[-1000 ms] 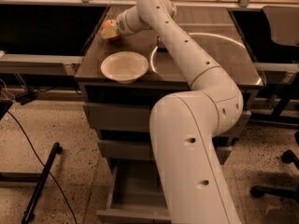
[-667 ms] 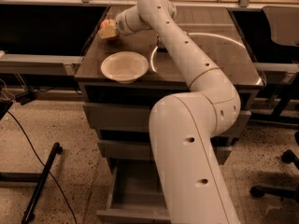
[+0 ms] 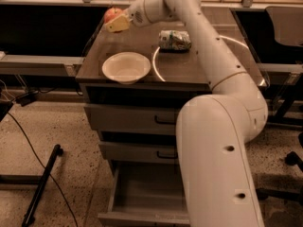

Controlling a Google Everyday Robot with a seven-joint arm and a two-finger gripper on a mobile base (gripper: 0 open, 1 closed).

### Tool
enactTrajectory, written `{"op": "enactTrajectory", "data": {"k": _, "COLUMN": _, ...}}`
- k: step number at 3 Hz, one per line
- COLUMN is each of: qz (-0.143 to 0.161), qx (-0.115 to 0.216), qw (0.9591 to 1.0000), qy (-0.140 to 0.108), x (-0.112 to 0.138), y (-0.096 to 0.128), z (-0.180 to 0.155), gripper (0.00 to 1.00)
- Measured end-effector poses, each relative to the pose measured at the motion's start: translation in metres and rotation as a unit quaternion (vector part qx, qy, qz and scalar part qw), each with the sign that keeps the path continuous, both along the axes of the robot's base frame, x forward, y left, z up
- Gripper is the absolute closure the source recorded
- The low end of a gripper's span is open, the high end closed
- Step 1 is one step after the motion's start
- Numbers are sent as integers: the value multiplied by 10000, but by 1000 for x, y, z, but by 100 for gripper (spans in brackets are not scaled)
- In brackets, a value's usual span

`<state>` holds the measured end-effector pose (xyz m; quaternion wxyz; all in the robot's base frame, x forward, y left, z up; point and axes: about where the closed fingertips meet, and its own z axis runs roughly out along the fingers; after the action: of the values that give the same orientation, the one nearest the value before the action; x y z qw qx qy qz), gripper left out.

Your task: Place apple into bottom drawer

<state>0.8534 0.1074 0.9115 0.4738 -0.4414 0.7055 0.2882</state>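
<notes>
The apple [image 3: 111, 14], small and red, is at the far left corner of the cabinet top [image 3: 189, 67], held at the tip of my gripper [image 3: 116, 21]. The gripper's yellowish fingers [image 3: 118, 24] close around the apple's lower side and hide part of it. My white arm reaches from the lower right across the cabinet top to that corner. The bottom drawer [image 3: 142, 200] is pulled open below, and my arm covers its right part.
A white bowl [image 3: 126, 67] sits at the front left of the cabinet top. A crushed silver-green can [image 3: 174, 40] lies on its side behind the bowl. Two shut drawers [image 3: 137, 119] are above the open one. A black pole and cable lie on the floor at left.
The gripper has risen a little at the far left corner, and the red apple now shows above its fingers.
</notes>
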Motion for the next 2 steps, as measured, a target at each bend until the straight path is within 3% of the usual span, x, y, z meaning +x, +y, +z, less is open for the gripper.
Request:
{"op": "enactTrajectory", "data": {"k": 1, "qz": 496, "qx": -498, "qw": 9970, "qy": -321, "x": -48, "y": -33, "z": 26, "gripper": 100}}
{"op": "enactTrajectory", "data": {"k": 2, "qz": 706, "qx": -815, "qw": 9939, "qy": -213, "x": -95, "y": -54, "z": 23, "gripper": 100}}
